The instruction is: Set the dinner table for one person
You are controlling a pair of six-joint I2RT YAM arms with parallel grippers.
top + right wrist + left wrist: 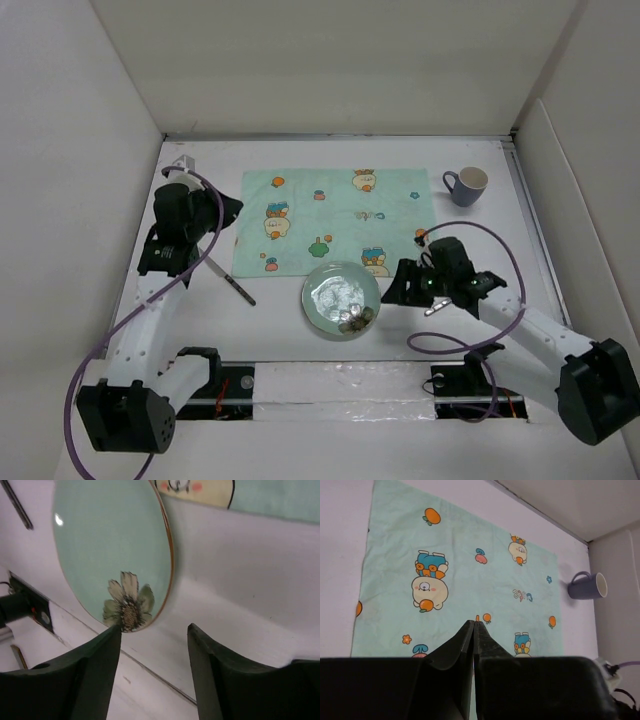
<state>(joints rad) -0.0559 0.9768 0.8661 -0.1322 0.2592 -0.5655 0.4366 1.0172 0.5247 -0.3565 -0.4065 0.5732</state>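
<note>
The open, empty right gripper (155,629) faces the plate (110,545), probably to grasp it; the left gripper (473,623) is closed, empty.

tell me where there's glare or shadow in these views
top external: light glares off the plate in pale patches; left wrist: even light, the mug throws a faint shadow to its left; right wrist: one small highlight on the plate, which looks stretched oval

White tabletop (275,335), mint-green cloth (335,215) printed with cartoon bears and oranges, pale green plate (340,295) with brown rim and cream daisy, lavender-blue mug (465,186), white inside
</note>
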